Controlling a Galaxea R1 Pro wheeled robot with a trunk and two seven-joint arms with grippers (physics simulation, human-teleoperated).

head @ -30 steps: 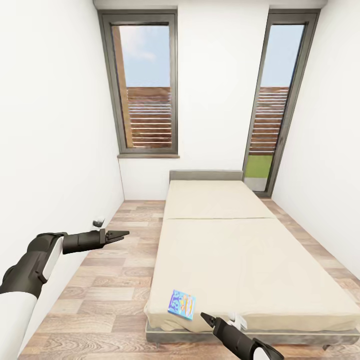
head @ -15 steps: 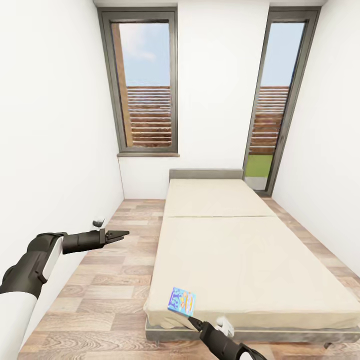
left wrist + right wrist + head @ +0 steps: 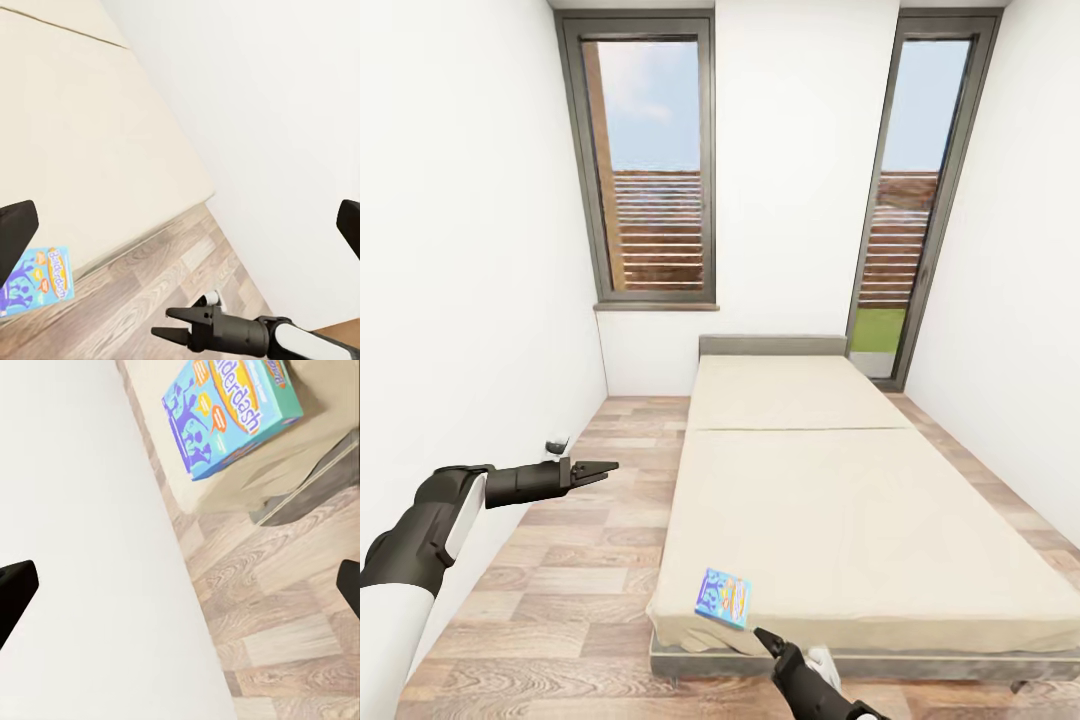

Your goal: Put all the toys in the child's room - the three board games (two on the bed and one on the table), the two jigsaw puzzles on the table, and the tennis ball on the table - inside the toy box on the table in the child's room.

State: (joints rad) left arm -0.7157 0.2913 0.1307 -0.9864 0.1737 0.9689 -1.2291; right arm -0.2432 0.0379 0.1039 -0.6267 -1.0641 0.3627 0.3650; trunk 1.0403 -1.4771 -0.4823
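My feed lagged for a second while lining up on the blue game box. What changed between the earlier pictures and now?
The right gripper swung toward the bed's left corner, then drew back a little to the right, ending just below the blue board game; nothing was grasped. The view tilted slightly. The left gripper stayed put over the floor, and the game still lies at the mattress corner.

One blue board game (image 3: pixel 723 598) lies on one bed (image 3: pixel 860 520), just beyond the right end effector (image 3: pixel 763 636). Two end effectors are raised, the left end effector (image 3: pixel 600 467) well apart from the game, beneath two tall windows (image 3: pixel 650 170).
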